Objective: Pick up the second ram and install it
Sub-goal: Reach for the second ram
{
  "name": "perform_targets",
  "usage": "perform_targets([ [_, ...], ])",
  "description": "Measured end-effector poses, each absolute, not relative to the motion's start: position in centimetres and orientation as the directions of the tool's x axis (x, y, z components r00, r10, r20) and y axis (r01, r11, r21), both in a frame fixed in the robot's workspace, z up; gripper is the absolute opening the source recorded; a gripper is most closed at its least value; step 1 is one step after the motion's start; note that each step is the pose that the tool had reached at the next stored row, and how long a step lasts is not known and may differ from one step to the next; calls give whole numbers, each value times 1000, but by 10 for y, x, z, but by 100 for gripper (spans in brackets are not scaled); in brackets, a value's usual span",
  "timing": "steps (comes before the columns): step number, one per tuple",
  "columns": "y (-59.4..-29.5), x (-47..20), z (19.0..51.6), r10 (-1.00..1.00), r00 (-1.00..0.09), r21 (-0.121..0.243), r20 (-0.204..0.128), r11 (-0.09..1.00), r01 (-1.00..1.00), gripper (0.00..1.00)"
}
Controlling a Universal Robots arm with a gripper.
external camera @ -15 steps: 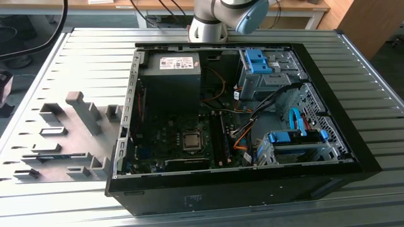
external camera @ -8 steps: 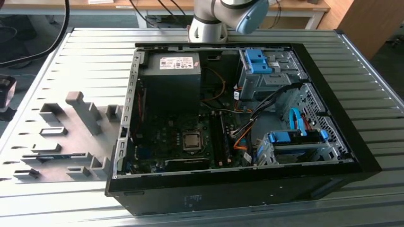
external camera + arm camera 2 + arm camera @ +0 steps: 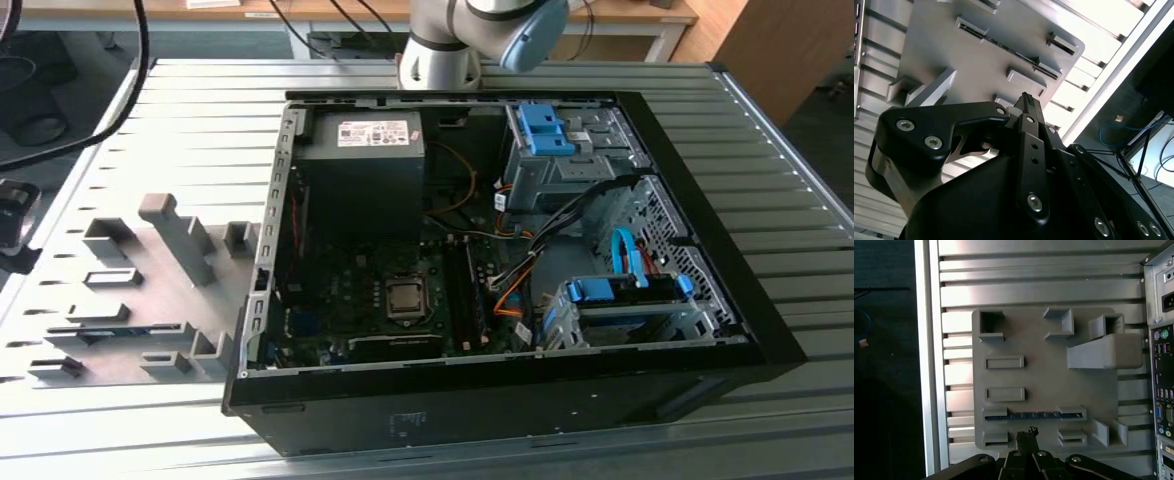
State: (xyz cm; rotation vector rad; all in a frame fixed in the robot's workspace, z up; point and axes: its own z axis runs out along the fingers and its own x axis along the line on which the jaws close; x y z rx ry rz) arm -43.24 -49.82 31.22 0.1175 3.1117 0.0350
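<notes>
The second ram (image 3: 1034, 415) is a long thin dark stick standing on edge between two holders of the grey fixture plate (image 3: 1044, 375). It also appears in the second wrist view (image 3: 1026, 59) and, at the exterior view's left, as a thin dark strip (image 3: 127, 328). My gripper (image 3: 1027, 432) hovers above the plate, close to the stick's middle, apart from it. Its black fingertips (image 3: 1028, 100) sit together with nothing between them.
The open computer case (image 3: 747, 330) lies on the slatted metal table (image 3: 774, 180), to the exterior view's right of the fixture plate. Inside are the motherboard with dark memory slots (image 3: 467, 290), a power supply (image 3: 358, 160), cables and blue drive brackets (image 3: 545, 130). Tall fixture blocks (image 3: 1104, 352) rise from the plate.
</notes>
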Motion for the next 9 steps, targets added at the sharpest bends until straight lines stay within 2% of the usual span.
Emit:
perform_targets([
  [9, -503, -421, 296, 75, -997, 23, -27, 997, 75, 11],
])
